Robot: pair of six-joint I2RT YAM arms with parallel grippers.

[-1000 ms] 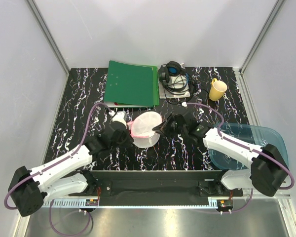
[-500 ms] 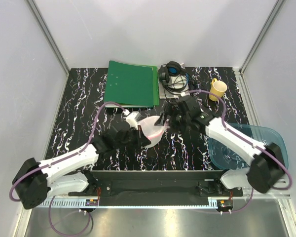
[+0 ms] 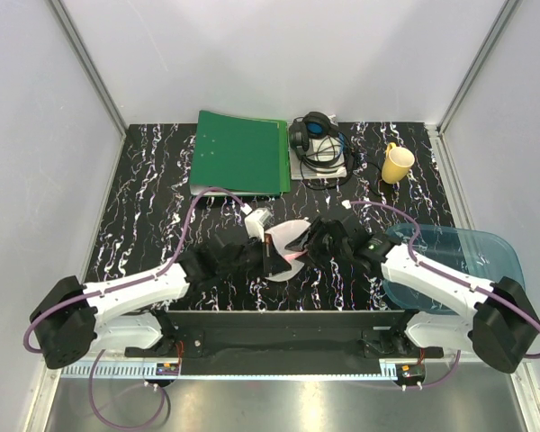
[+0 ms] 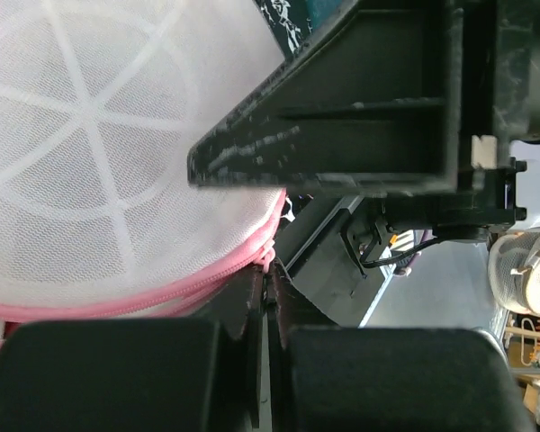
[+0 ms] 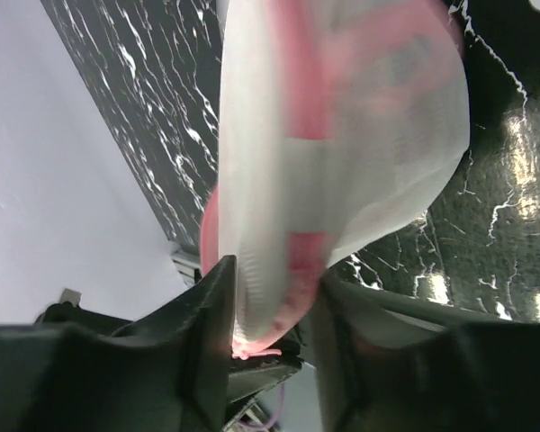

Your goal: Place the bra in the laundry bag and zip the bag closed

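The white mesh laundry bag [image 3: 286, 245] with pink zip trim has come nearer the arm bases than half a second ago, and the left gripper has moved to the right with it. It is held between the arms, at the near middle of the black marbled desk [image 3: 153, 207]. The left fingers [image 4: 378, 378] are closed tight on its pink zip edge. The right fingers [image 5: 198, 360] are closing on its rim.
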